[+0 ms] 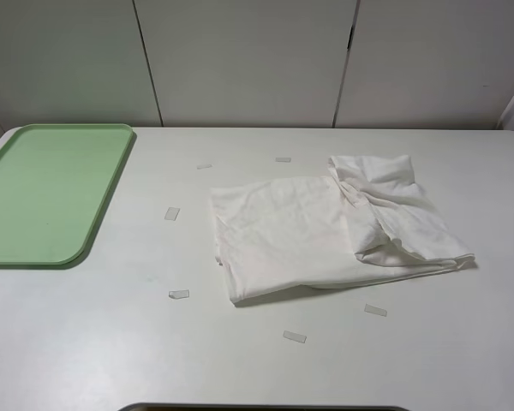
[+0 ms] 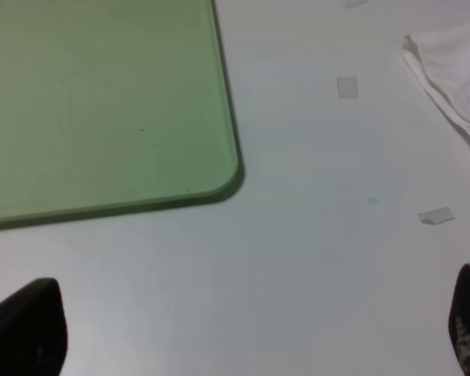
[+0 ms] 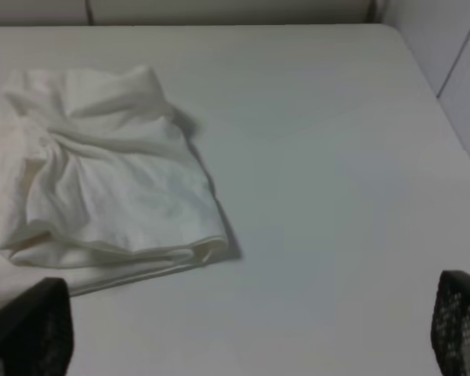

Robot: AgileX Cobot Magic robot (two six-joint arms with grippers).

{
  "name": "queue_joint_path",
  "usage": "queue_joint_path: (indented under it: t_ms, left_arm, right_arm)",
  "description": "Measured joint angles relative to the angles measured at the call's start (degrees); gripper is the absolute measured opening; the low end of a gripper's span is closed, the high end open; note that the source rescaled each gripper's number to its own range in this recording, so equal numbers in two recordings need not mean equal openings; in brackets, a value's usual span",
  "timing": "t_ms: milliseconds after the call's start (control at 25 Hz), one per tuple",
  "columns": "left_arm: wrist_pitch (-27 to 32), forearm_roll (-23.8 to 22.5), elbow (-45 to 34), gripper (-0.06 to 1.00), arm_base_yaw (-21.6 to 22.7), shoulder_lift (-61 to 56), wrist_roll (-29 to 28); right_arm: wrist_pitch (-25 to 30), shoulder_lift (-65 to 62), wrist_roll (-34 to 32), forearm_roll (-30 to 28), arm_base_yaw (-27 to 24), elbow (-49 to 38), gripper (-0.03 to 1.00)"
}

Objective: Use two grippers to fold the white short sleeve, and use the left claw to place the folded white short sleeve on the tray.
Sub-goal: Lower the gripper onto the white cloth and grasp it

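Small pale strips (image 1: 172, 213) lie scattered on the white table (image 1: 68, 342) (grey panelled wall (image 1: 240, 60) behind).

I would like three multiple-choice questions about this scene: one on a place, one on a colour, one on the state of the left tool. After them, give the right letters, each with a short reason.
1. Where does the white short sleeve lie?
A. on the tray
B. on the table, to the right of the tray in the high view
C. hanging over the table's edge

2. What colour is the tray?
A. pale green
B. blue
C. red

3. How is the left tool?
A. shut on the white short sleeve
B. shut on the tray's rim
C. open, holding nothing

Answers:
1 B: the garment rests on the table, with a bare gap between it and the tray.
2 A: both the high view and the left wrist view show pale green.
3 C: its fingers stand far apart over bare table.
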State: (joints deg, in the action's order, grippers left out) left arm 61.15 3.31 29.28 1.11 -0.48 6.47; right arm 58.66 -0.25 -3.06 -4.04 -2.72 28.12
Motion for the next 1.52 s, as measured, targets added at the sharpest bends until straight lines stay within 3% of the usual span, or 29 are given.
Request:
queue_joint_path:
  t_ms: [1520]
  left_arm:
    - [0.0,0.2,0.0,0.97,0.0,0.0,-0.1]
  right_arm:
    - [0.0,0.0,-0.8,-0.4,0.0,0.0,1.0]
